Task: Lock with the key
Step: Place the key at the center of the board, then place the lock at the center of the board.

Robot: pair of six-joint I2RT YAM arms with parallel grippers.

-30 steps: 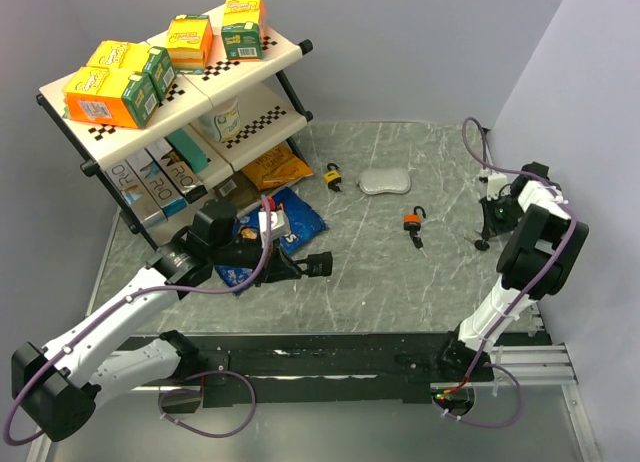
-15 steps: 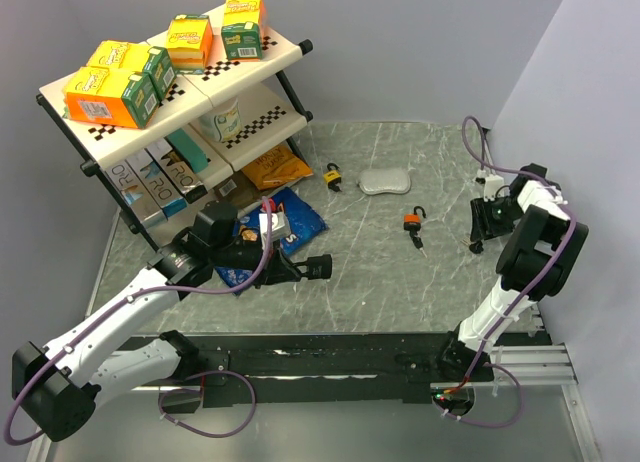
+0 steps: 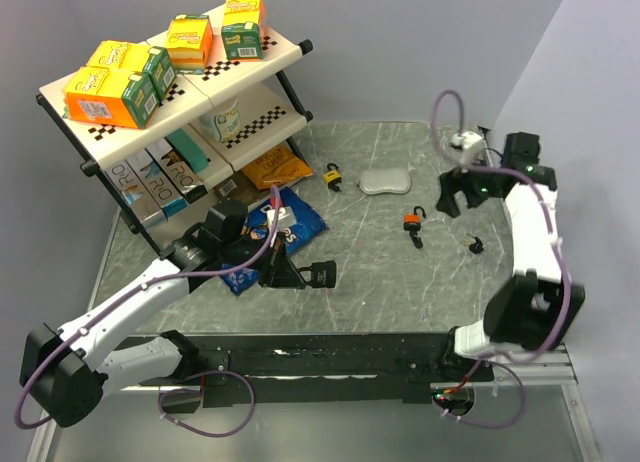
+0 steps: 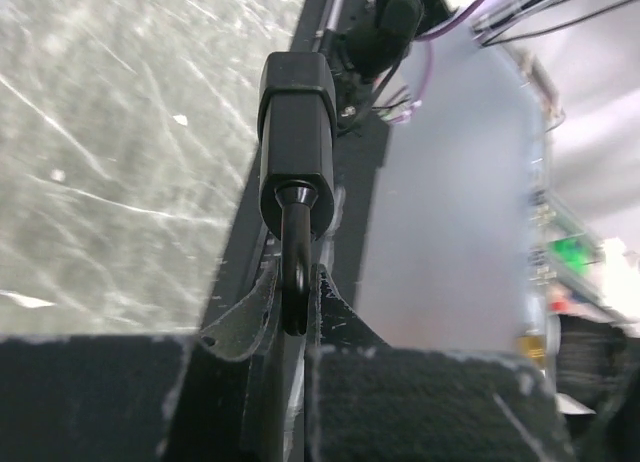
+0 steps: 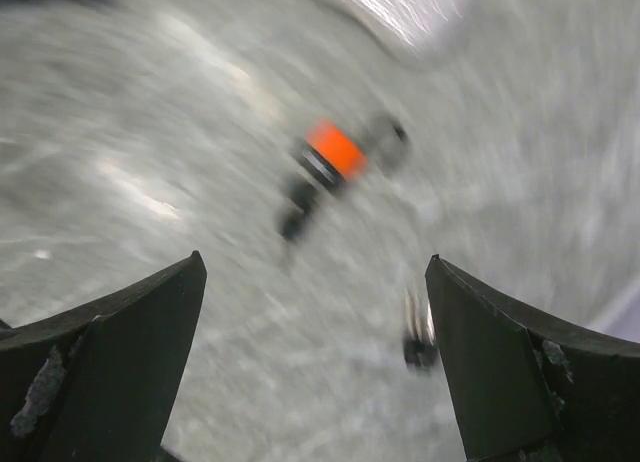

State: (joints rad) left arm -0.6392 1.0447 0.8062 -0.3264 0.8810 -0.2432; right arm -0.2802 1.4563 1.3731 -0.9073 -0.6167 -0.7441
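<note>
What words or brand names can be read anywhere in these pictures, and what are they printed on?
"RIO": it seems to read so on the white boxes at the bottom of the rack.
Orange and yellow cartons on top: print too small to read.
Blue bag and yellow bag: print too small to read.
Both wrist views: no text.

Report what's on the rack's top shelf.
Large orange-and-green cartons at its left end, smaller cartons at its right. The shelf surface around them is largely visible.
</note>
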